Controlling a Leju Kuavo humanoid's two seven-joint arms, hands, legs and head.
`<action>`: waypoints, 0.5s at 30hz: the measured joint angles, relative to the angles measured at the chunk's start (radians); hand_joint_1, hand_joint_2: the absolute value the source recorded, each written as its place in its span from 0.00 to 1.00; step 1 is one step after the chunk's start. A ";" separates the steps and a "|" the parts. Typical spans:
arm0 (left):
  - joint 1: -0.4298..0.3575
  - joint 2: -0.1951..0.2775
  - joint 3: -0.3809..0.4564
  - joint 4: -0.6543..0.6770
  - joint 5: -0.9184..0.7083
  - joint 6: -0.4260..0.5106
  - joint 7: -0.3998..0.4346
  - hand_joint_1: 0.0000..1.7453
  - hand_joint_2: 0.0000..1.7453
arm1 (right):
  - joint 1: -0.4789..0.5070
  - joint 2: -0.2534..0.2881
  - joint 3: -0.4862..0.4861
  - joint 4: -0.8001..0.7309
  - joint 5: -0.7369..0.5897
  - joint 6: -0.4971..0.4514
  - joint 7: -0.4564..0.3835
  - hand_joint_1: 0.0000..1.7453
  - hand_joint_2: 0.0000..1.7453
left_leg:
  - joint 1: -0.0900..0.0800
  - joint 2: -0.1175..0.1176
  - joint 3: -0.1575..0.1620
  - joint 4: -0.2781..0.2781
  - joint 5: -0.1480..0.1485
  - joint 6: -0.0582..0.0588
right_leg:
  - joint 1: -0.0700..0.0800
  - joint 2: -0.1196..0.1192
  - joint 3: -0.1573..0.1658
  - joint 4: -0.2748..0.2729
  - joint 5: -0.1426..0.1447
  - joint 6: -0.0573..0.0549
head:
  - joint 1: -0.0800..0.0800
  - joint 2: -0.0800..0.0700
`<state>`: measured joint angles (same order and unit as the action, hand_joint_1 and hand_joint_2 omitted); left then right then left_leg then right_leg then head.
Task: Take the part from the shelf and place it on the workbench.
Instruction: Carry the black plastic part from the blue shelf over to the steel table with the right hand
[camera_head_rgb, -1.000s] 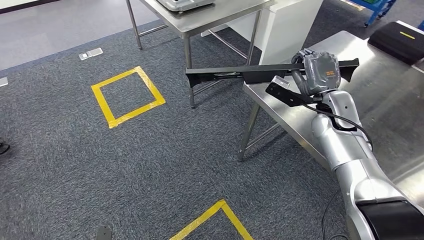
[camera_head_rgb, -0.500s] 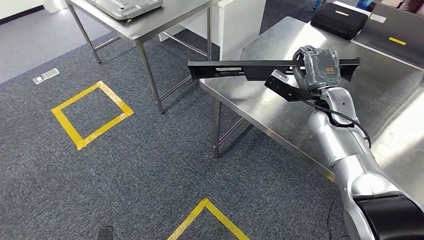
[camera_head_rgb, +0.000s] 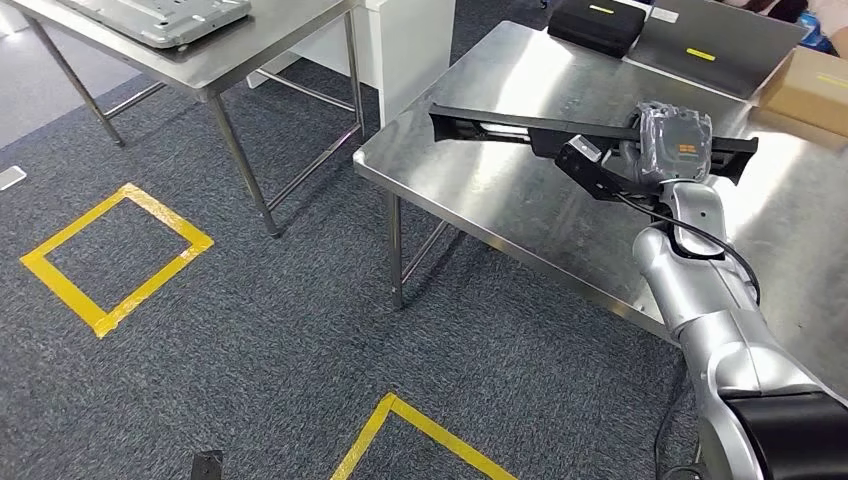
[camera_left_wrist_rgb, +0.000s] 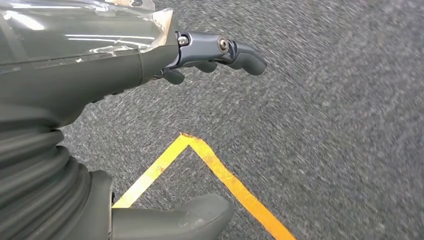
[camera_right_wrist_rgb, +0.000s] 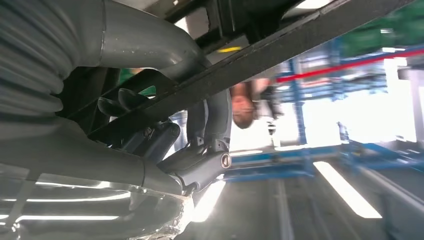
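Observation:
The part is a long black metal bar, held level above the steel workbench. My right hand grips it near its right end, fingers wrapped around it. In the right wrist view the same black bar crosses the picture, and my right hand's fingers curl round it. My left hand hangs over the grey carpet with its fingers apart and nothing in them.
A second steel table carrying a grey metal plate stands at the back left. Black cases and a cardboard box lie at the workbench's far side. Yellow tape squares mark the carpet. A person stands beyond the bar.
The whole picture has shifted: the camera has turned and come nearer the workbench. The bar in my right hand now hangs over the bench top instead of past its corner.

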<state>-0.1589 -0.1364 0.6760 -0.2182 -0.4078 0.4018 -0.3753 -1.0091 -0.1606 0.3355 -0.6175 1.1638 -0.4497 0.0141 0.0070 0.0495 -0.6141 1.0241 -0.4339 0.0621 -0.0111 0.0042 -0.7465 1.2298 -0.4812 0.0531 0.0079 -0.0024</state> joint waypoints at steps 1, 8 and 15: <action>0.000 0.000 0.000 0.000 0.000 0.000 0.000 0.00 1.00 | -0.004 -0.004 -0.002 0.008 0.006 0.000 0.006 1.00 1.00 | 0.000 0.013 0.000 0.000 -0.001 -0.001 | 0.000 -0.020 0.041 -0.071 0.023 0.006 | 0.000 0.000; -0.002 -0.002 0.000 0.000 -0.002 -0.002 -0.001 0.00 1.00 | -0.034 -0.024 -0.016 0.047 0.029 -0.003 0.028 1.00 1.00 | -0.007 0.059 0.009 0.016 -0.028 -0.032 | 0.003 -0.046 0.130 -0.238 0.079 -0.027 | -0.003 0.000; 0.006 0.000 0.008 0.000 -0.001 -0.002 -0.002 0.00 1.00 | -0.034 -0.016 -0.018 0.069 0.034 -0.004 0.028 1.00 1.00 | 0.011 -0.054 -0.104 0.263 -0.127 -0.056 | -0.009 0.055 0.133 -0.237 0.085 -0.050 | -0.006 0.000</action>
<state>-0.1532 -0.1364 0.6837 -0.2178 -0.4089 0.3998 -0.3777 -1.0430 -0.1768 0.3175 -0.5483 1.1975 -0.4540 0.0425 0.0180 -0.0047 -0.7180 1.2866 -0.5610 0.0057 -0.0205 0.0589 -0.6131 0.9932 -0.3961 0.0031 0.0020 -0.0023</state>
